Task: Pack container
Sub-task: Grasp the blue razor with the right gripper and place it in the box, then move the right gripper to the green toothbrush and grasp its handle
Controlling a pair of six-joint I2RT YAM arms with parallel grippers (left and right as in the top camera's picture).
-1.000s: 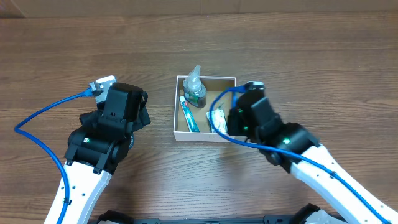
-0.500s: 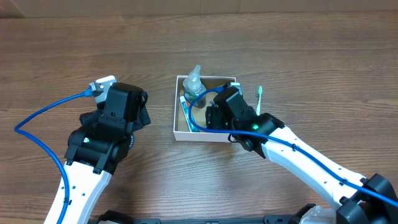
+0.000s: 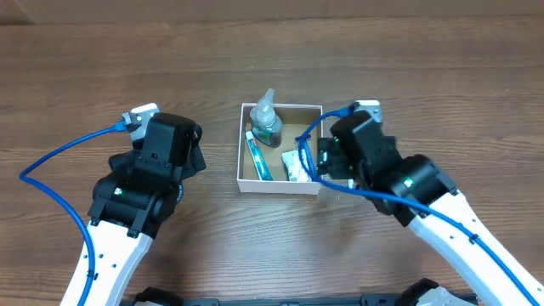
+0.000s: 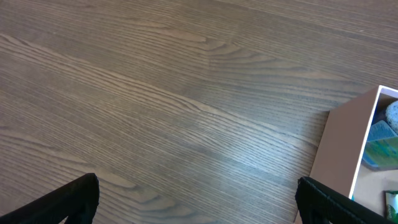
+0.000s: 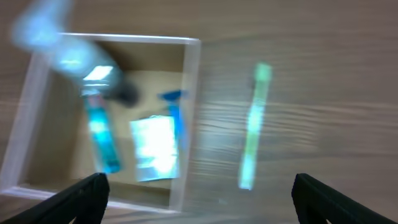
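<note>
Overhead: small square white-walled cardboard container (image 3: pixel 276 187) mid-table, holding a clear bottle of green liquid (image 3: pixel 266 121), a blue tube (image 3: pixel 258 158) and a white packet (image 3: pixel 295 166). Right arm (image 3: pixel 374 161) is just beside its right wall. Left wrist: left gripper (image 4: pixel 198 190) spread wide, empty, container corner at right. Right wrist, blurred: right gripper (image 5: pixel 200 186) wide, empty; green toothbrush (image 5: pixel 254 134) lies on the brown wooden table (image 5: pixel 329 93) beside the container.
</note>
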